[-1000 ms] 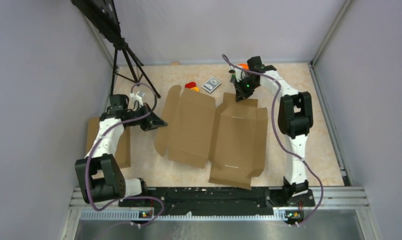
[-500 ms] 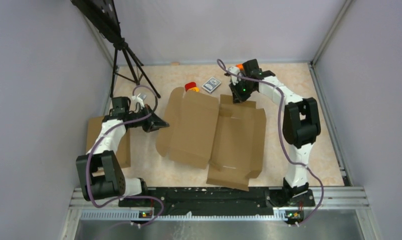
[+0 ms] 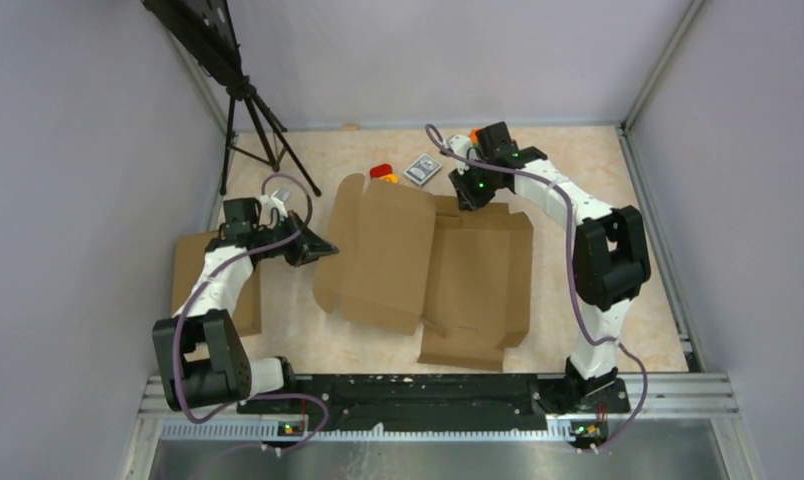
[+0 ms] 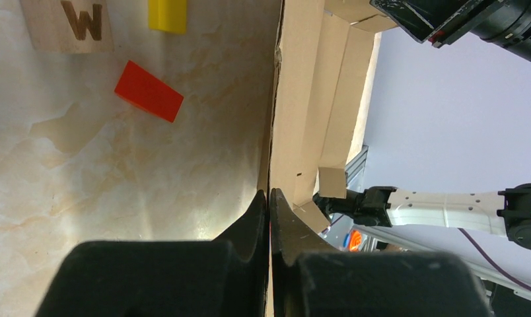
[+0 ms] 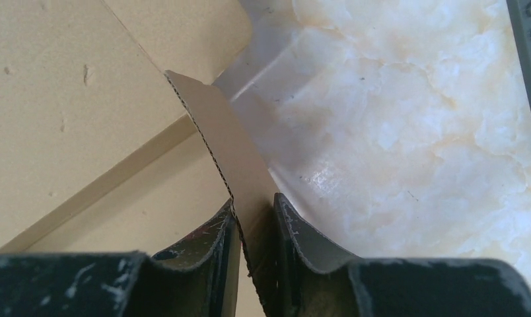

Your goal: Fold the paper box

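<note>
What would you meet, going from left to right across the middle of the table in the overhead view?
Closed plain brown cardboard box → left gripper → flat brown cardboard paper box → right arm's black elbow joint.

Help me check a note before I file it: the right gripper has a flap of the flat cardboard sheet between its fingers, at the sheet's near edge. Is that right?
Not quite. The right gripper does have a flap of the paper box between its fingers, but at the sheet's far edge, not the near one. The top external view shows this.
</note>
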